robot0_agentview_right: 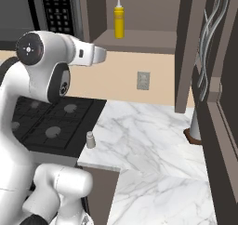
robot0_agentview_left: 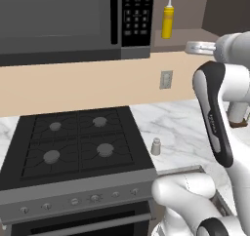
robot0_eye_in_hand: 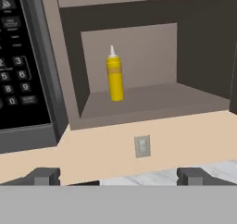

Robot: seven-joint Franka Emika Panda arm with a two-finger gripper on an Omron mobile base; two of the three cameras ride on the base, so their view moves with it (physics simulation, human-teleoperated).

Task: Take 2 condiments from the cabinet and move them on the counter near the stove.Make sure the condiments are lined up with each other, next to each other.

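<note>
The yellow squeeze bottle [robot0_agentview_left: 167,19] [robot0_agentview_right: 119,19] [robot0_eye_in_hand: 115,75] stands upright at the left of the cabinet shelf [robot0_agentview_left: 188,35] [robot0_agentview_right: 139,40] [robot0_eye_in_hand: 152,102]. Down on the white marble counter [robot0_agentview_left: 183,125] [robot0_agentview_right: 148,135], the small pale grey shaker [robot0_agentview_left: 156,146] [robot0_agentview_right: 90,140] stands just beside the right edge of the black stove [robot0_agentview_left: 73,142] [robot0_agentview_right: 49,124]. My gripper [robot0_agentview_left: 191,47] [robot0_agentview_right: 103,56] [robot0_eye_in_hand: 119,177] hangs in the air in front of the cabinet, a little below shelf height and well short of the bottle. It is open, with nothing between its fingers.
A black microwave [robot0_agentview_left: 58,20] [robot0_agentview_right: 56,10] [robot0_eye_in_hand: 18,79] with a keypad hangs left of the cabinet, close to the bottle. A wall outlet [robot0_agentview_left: 166,79] [robot0_agentview_right: 143,80] [robot0_eye_in_hand: 142,146] sits below the shelf. A paper-towel roll [robot0_agentview_right: 195,126] stands at the counter's far right.
</note>
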